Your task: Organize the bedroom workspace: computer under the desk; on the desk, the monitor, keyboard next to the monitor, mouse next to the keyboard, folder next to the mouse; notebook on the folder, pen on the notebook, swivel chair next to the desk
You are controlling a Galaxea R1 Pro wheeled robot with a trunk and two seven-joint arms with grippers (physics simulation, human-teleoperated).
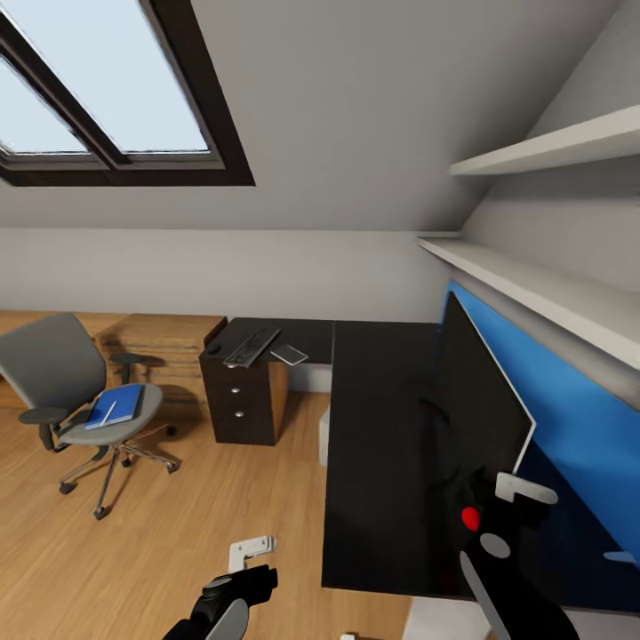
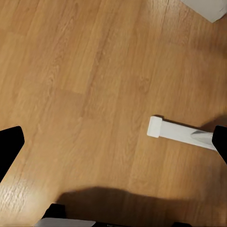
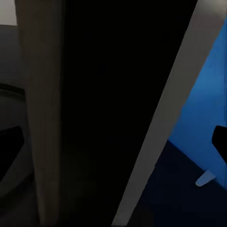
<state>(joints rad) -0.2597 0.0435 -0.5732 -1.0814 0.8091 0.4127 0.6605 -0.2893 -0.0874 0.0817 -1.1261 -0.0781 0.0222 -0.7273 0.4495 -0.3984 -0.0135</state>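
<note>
The L-shaped desk has a black top and a blue back panel. The monitor stands on it at the right, seen almost edge-on, with a red dot at my right gripper, by the monitor's near lower corner. My right gripper is open at that corner, and the monitor's pale edge runs between its spread fingers. The keyboard lies on the desk's far left wing. The blue folder rests on the grey swivel chair, a thin pale stick across it. A pale box, probably the computer, shows under the desk. My left gripper hangs open over the floor.
A small flat silver item lies beside the keyboard. Black drawers with silver knobs carry the desk's left wing. Two white shelves run above the blue panel. A low light-wood cabinet stands behind the chair. Another pale surface sits below the desk's near end.
</note>
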